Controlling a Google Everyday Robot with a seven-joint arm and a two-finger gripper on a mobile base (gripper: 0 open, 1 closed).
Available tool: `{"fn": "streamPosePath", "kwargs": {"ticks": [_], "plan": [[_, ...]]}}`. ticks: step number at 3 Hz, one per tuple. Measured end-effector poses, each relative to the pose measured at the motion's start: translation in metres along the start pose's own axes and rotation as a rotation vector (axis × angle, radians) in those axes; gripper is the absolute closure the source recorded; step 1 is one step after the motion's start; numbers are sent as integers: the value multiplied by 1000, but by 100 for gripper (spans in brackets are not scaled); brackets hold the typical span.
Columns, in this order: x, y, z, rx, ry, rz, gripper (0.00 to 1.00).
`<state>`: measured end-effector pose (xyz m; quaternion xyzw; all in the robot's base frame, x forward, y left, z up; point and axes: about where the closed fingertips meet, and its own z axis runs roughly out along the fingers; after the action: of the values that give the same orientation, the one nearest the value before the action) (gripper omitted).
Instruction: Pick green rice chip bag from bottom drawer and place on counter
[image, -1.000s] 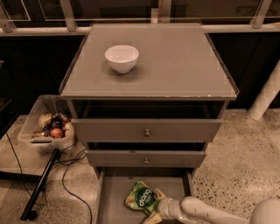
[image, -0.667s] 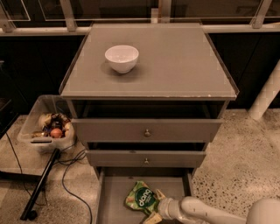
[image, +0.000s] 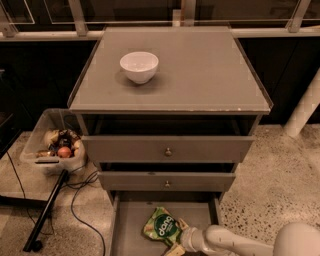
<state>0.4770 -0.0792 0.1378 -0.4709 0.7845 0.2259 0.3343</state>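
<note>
The green rice chip bag (image: 161, 227) lies flat on the floor of the open bottom drawer (image: 130, 225), near its middle, logo up. My gripper (image: 176, 240) reaches in from the lower right on a white arm (image: 235, 242) and is at the bag's lower right edge, touching it or nearly so. The counter (image: 200, 70) is the wide flat top of the cabinet, above the drawers.
A white bowl (image: 139, 66) stands on the counter's left half. The two upper drawers (image: 168, 149) with knobs are pulled partly out above the bottom drawer. A clear bin (image: 52, 145) with food items, cables and a black stand are on the floor at left. A white post (image: 304, 110) stands at right.
</note>
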Motion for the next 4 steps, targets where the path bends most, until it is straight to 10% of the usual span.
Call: {"fn": "streamPosePath", "kwargs": {"ticks": [4], "plan": [[0,0,0,0,0,0,87]]}}
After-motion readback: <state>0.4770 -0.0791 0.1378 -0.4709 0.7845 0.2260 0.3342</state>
